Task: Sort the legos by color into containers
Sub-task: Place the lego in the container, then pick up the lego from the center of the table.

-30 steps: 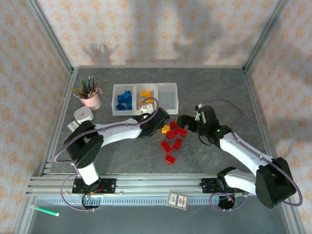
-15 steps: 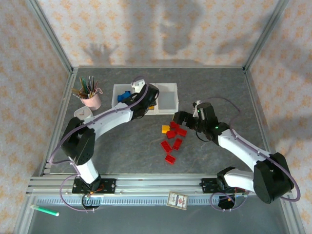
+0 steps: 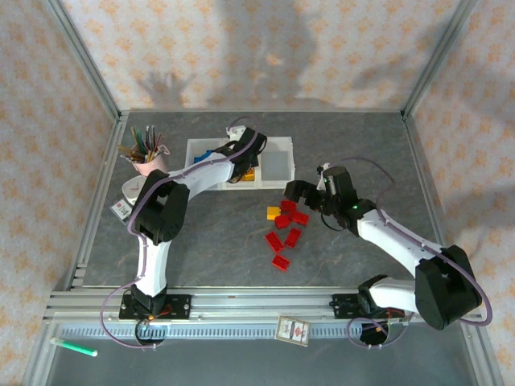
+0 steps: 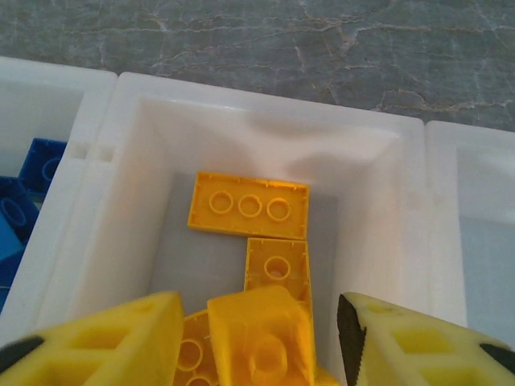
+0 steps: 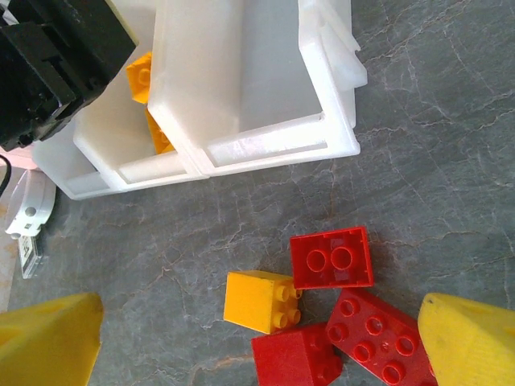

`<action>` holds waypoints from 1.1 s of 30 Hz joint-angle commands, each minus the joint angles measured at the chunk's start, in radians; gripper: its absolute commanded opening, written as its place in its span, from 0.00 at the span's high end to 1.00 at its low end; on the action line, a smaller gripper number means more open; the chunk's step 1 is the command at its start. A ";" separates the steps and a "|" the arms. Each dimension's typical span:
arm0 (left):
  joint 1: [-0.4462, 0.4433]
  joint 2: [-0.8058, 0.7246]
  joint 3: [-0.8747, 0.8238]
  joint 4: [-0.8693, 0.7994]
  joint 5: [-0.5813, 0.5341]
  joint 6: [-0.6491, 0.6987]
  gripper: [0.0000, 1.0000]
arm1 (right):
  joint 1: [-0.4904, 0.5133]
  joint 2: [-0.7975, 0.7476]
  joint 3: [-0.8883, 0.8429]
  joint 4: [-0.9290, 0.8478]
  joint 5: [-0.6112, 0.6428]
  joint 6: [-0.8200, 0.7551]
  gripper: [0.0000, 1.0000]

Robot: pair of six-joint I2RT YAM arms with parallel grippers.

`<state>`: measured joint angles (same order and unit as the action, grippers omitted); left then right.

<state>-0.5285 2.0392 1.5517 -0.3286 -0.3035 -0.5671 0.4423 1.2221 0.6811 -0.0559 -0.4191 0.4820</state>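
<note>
- Left gripper (image 4: 259, 318): jaws apart, released. A tilted yellow brick (image 4: 261, 342) sits between the fingers with a gap on each side.
- Just ahead of the left fingers, inside the middle bin (image 4: 378, 161) of the tray (image 3: 276, 165), a long yellow brick (image 4: 248, 205) lies flat. A small yellow brick (image 4: 278, 265) touches its near edge.
- To the left of the left gripper, the neighbouring bin holds blue bricks (image 4: 32, 173).
- Right gripper (image 5: 259, 314): jaws spread wide, gripping nothing.
- Between the right fingers, on the table (image 5: 451, 121), lies a loose yellow brick (image 5: 259, 301). Red bricks (image 5: 331, 257) touch it on the right.
- Ahead of the right gripper stands the tray, near but apart from these bricks.
- In the top view, further red bricks (image 3: 292, 236) lie behind the right gripper, towards the arm bases.
</note>
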 commanded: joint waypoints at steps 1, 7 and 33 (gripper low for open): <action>-0.004 -0.062 0.004 -0.032 -0.009 0.011 0.36 | 0.001 -0.010 0.030 -0.009 0.031 -0.010 0.00; -0.021 -0.221 -0.107 -0.041 0.069 -0.011 0.31 | -0.010 -0.035 0.001 -0.047 0.057 -0.027 0.00; -0.341 -0.175 -0.276 -0.091 0.224 -0.133 0.13 | -0.019 -0.155 -0.170 -0.094 0.176 0.013 0.00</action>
<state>-0.8642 1.8275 1.2625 -0.4088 -0.0776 -0.6838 0.4286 1.0927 0.5251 -0.1429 -0.2821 0.4862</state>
